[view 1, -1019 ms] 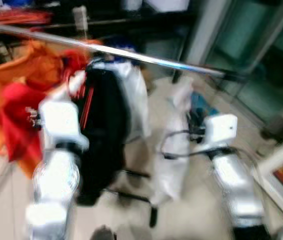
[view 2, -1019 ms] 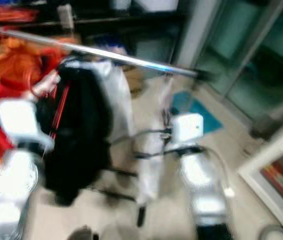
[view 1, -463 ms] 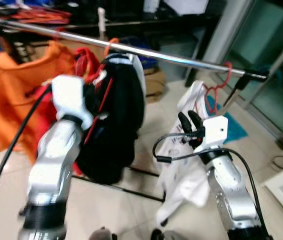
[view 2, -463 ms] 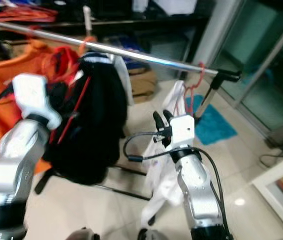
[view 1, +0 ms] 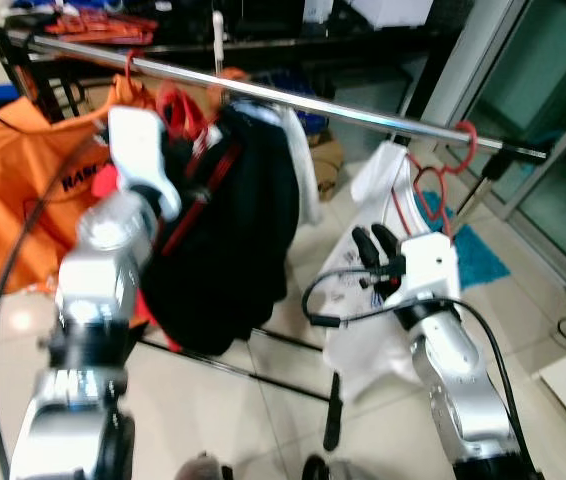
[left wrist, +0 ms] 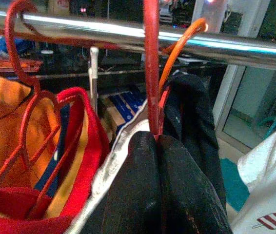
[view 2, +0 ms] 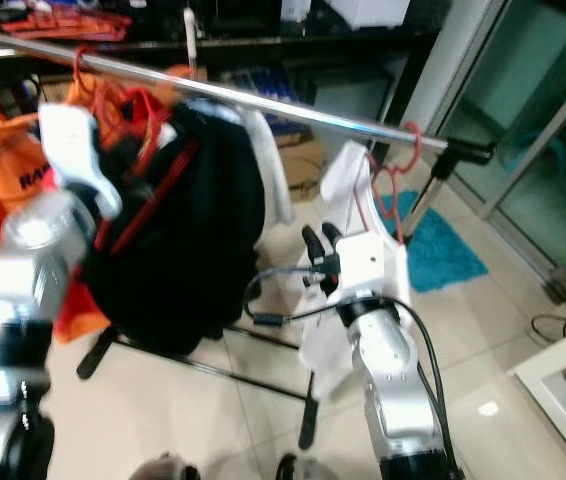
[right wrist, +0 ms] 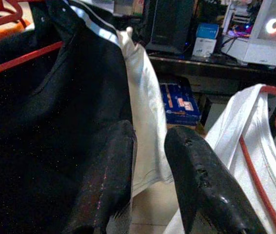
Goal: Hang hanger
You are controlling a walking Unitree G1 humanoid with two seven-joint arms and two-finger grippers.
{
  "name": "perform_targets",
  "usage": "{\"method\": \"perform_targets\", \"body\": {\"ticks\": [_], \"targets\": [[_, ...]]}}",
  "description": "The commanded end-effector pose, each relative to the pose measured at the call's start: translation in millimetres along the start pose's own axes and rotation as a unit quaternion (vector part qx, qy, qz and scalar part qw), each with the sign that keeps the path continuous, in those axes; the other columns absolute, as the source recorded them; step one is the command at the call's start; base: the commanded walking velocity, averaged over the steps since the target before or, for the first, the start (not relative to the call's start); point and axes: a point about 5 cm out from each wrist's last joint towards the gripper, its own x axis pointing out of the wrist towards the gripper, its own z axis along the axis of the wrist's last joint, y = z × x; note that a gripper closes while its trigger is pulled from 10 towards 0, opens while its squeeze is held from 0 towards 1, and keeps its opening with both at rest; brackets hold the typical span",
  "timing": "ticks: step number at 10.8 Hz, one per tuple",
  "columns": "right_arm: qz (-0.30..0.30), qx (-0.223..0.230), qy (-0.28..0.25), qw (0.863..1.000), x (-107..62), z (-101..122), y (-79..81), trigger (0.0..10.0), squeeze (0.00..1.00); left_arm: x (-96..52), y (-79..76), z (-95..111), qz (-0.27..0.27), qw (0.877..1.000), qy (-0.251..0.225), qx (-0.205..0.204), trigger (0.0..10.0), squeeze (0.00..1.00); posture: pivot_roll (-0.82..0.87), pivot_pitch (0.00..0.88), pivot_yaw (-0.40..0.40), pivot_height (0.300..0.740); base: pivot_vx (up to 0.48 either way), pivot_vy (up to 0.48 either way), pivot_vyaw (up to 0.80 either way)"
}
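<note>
My left gripper [left wrist: 155,141] is raised to the silver rail [view 1: 313,100] and is shut on the stem of a red hanger [left wrist: 151,87]. The hanger's stem runs up across the rail, and a black garment [view 1: 233,240] with red trim hangs below it. An orange hook [left wrist: 187,39] curves over the rail right beside it. My right gripper [view 1: 373,243] is lower, between the black garment and a white garment [view 1: 388,190]. Its fingers [right wrist: 113,175] stand a little apart with nothing between them.
The white garment hangs on a red hanger [view 1: 453,150] near the rail's right end. Orange and red clothes [view 1: 23,200] hang at the left. The rack's black feet [view 1: 293,345] cross the tiled floor. Dark shelves stand behind, and a blue mat [view 1: 473,255] lies at the right.
The view has sharpened and shifted. My left arm has moved level with the hanger in its grip. The right arm holds about the same pose.
</note>
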Motion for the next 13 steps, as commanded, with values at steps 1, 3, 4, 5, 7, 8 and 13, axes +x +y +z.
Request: {"method": "perform_targets", "body": {"ticks": [1,3,4,5,7,8,13], "targets": [[0.000,-0.001,0.013,1.000,-3.0,-3.4,-1.1,10.0,0.00,6.1,4.4,10.5,0.000,1.000,-0.016,0.001,10.0,0.00,0.09,0.094,-0.052,0.740,0.000,0.000,0.00],[0.000,-0.001,0.019,1.000,-6.6,-5.7,-0.1,10.0,0.00,26.2,-20.2,24.6,-0.060,0.996,-0.023,0.060,10.0,0.00,0.08,0.098,-0.037,0.740,0.000,0.000,0.00],[-0.002,-0.002,0.022,1.000,-8.6,-7.2,-0.4,10.0,0.00,28.1,-34.3,30.3,-0.067,0.990,-0.036,0.121,10.0,0.00,0.07,0.096,-0.032,0.740,0.000,0.000,0.00],[-0.009,-0.001,0.026,1.000,-11.5,-8.8,-2.2,10.0,0.00,26.1,-42.3,33.9,-0.035,0.984,-0.051,0.167,10.0,0.00,0.06,0.095,-0.024,0.740,0.000,0.000,0.00],[-0.015,-0.001,0.033,0.999,-15.4,-11.6,-5.2,10.0,0.00,14.8,-44.1,37.6,0.045,0.985,-0.055,0.157,10.0,0.00,0.06,0.097,-0.022,0.740,0.000,0.000,0.00],[-0.012,-0.002,0.036,0.999,-16.0,-12.9,-5.3,10.0,0.00,9.4,-46.1,41.0,0.054,0.983,-0.064,0.163,10.0,0.00,0.06,0.097,-0.025,0.740,0.000,0.000,0.00],[0.007,-0.002,0.048,0.999,-11.2,-17.0,-0.5,10.0,0.00,31.7,-4.2,43.2,0.081,0.991,-0.031,0.104,10.0,0.00,0.07,0.087,-0.035,0.740,0.000,0.000,0.00]]}}
